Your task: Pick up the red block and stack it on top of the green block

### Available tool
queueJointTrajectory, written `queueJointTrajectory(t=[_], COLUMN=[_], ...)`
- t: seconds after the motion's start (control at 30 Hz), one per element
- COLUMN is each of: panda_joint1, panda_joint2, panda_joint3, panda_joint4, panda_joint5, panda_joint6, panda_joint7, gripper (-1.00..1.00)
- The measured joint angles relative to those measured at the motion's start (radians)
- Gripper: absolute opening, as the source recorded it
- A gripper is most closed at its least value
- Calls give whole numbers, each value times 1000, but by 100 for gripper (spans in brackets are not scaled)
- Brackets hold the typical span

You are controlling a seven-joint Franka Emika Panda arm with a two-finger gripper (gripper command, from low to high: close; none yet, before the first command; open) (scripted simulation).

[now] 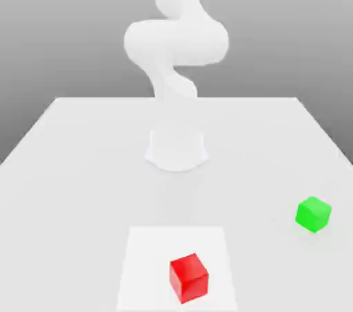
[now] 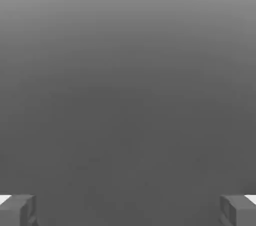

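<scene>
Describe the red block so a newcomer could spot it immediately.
On the pale table, in front of the white robot arm's base, lies a bright white square patch. The red block sits on it, a small plain cube turned at an angle. The green block, otherwise alike, lies off the patch, toward the exterior view's right.

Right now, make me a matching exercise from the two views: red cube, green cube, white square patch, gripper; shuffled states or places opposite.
1. small red cube
2. small green cube
3. flat white square patch
4. two-finger gripper

A. beneath the red cube
B. fingers apart, nothing between them
C. on the white patch
D. on the table, towards the exterior view's right edge

Pairs: 1-C, 2-D, 3-A, 4-B
</scene>
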Motion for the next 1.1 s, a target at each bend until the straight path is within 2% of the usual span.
queueJointTrajectory(t=[0.3,0.6,0.77,0.93,1.07,1.1], panda_joint1=[-158,-246,-254,-234,-180,-161], panda_joint2=[295,587,744,890,1029,1064], panda_joint3=[162,254,263,257,187,163], panda_joint4=[-72,-142,-181,-217,-199,-194], panda_joint5=[-68,-153,-169,-132,-208,-230], panda_joint6=[119,233,300,377,484,513], panda_joint7=[399,803,1005,1155,1233,1250], gripper=[0,0,0,0,0,-100])
